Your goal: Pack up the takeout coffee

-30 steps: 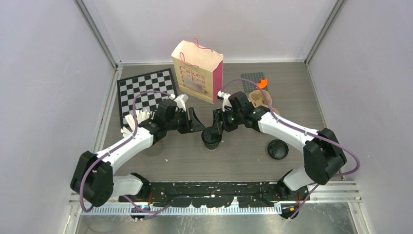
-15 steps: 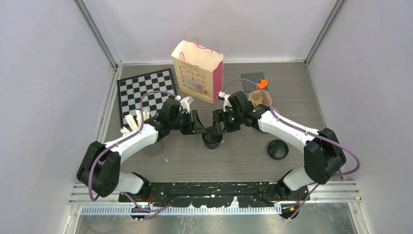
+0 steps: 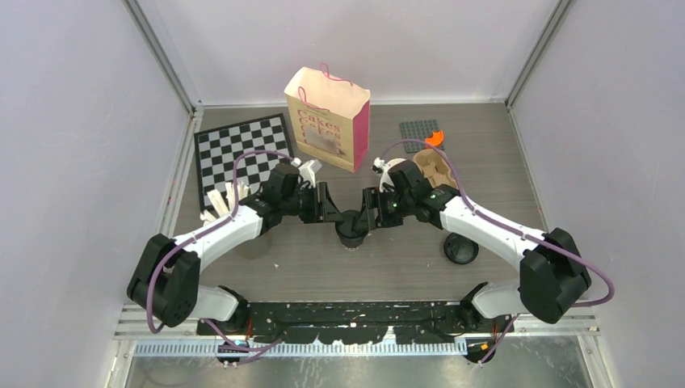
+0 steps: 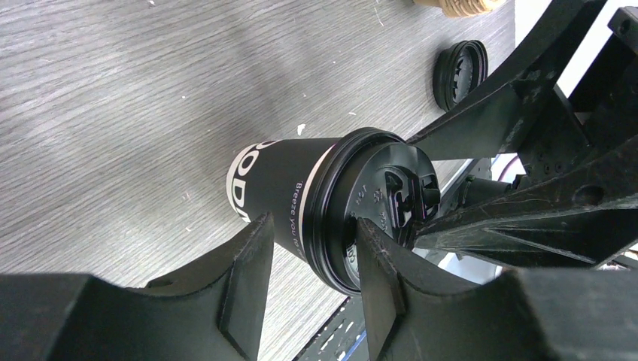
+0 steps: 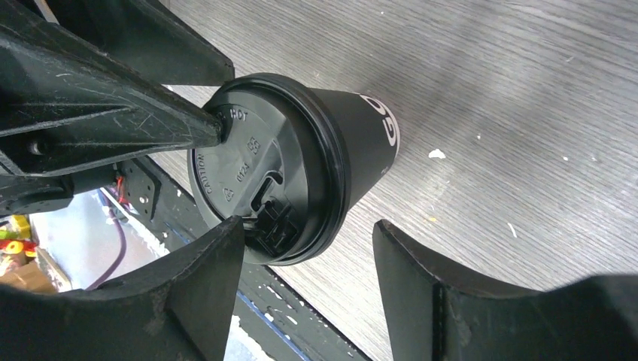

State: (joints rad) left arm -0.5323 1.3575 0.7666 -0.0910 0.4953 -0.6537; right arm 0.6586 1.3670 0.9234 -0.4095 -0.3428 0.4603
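Grey wood-grain surface (image 3: 404,263) carries a lidded coffee cup (image 3: 351,227); right hand (image 5: 308,226) gapes around it, while left hand (image 4: 312,226) straddles its rim, grip unclear.

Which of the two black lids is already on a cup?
The centre lid, seated on the black cup. The other lid lies loose on the table to the right.

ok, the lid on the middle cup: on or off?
On. The black lid caps the coffee cup, its rim around the cup's top in both wrist views. Fully snapped down: cannot tell.
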